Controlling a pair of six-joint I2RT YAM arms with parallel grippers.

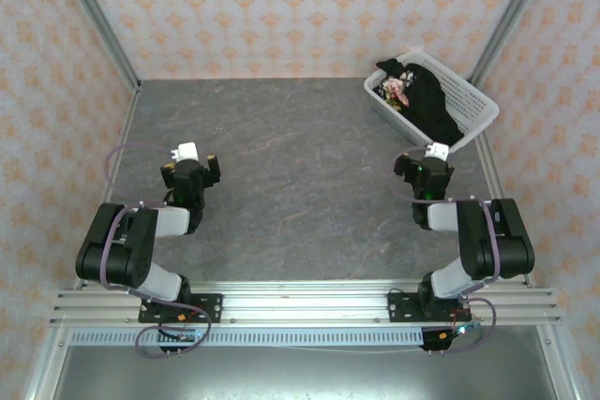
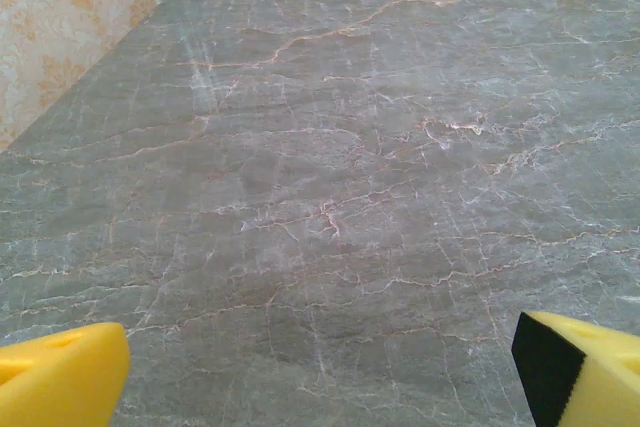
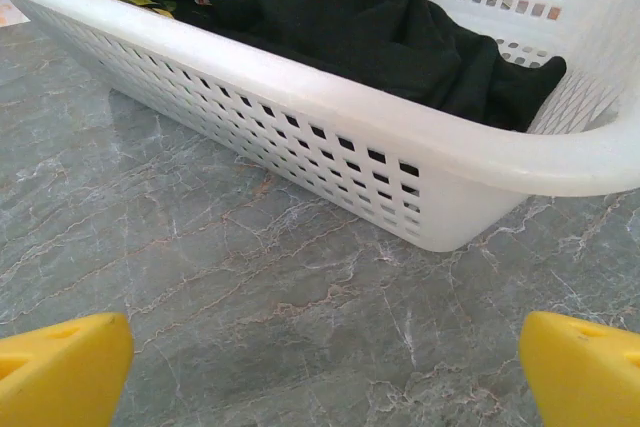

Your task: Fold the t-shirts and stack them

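Observation:
The black t-shirts (image 1: 427, 100) lie bunched in a white mesh basket (image 1: 476, 100) at the back right, a pink-rose print (image 1: 395, 89) showing at the far end. In the right wrist view the black t-shirts (image 3: 340, 17) fill the basket (image 3: 330, 117) just ahead. My right gripper (image 1: 424, 160) stands open just in front of the basket's near corner, its yellow fingertips (image 3: 60, 367) wide apart over bare table. My left gripper (image 1: 194, 164) is open over the left side of the table, nothing between its yellow fingertips (image 2: 60, 377).
The grey marble table (image 1: 300, 166) lies between the arms. Patterned walls and metal frame posts (image 1: 94, 16) close in the sides and back. The basket sits close to the right post (image 1: 511, 16).

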